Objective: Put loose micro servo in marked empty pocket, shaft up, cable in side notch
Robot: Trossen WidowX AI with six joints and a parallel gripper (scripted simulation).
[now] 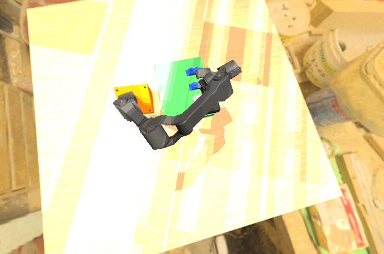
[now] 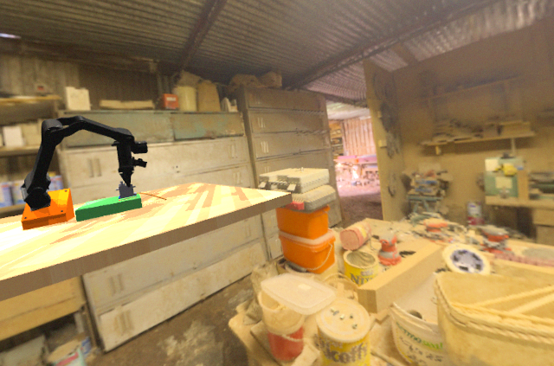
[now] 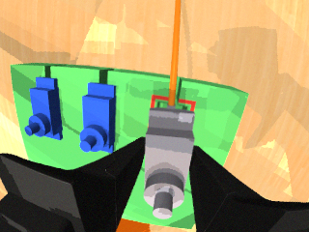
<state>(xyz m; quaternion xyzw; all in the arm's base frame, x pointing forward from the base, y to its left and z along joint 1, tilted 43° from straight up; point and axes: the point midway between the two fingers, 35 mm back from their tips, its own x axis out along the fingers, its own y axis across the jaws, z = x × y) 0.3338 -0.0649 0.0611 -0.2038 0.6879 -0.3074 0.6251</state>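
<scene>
The loose grey micro servo [image 3: 169, 154] [image 2: 126, 190] is held between the fingers of my gripper [image 3: 168, 147] [image 2: 128, 184], which is shut on it. Its output shaft [image 3: 163, 204] points up toward the wrist camera. Its orange cable [image 3: 175, 53] [image 2: 154, 195] runs out past the far edge of the green deck [image 3: 219, 121] [image 1: 173, 89] [image 2: 107, 208]. The servo is over the deck and covers most of the marked pocket; only the far part of its red outline [image 3: 194, 104] shows. Its exact height and the ears' contact with the deck cannot be told. The arm largely hides the servo in the top view.
Two blue servos [image 3: 43, 108] [image 3: 98, 118] [image 1: 191, 71] [image 1: 194, 85] sit in the deck beside the held servo, on the left in the wrist view. The orange block [image 1: 144, 99] [image 2: 48, 217] under the arm's base stands beside the deck on the wooden table [image 1: 108, 182].
</scene>
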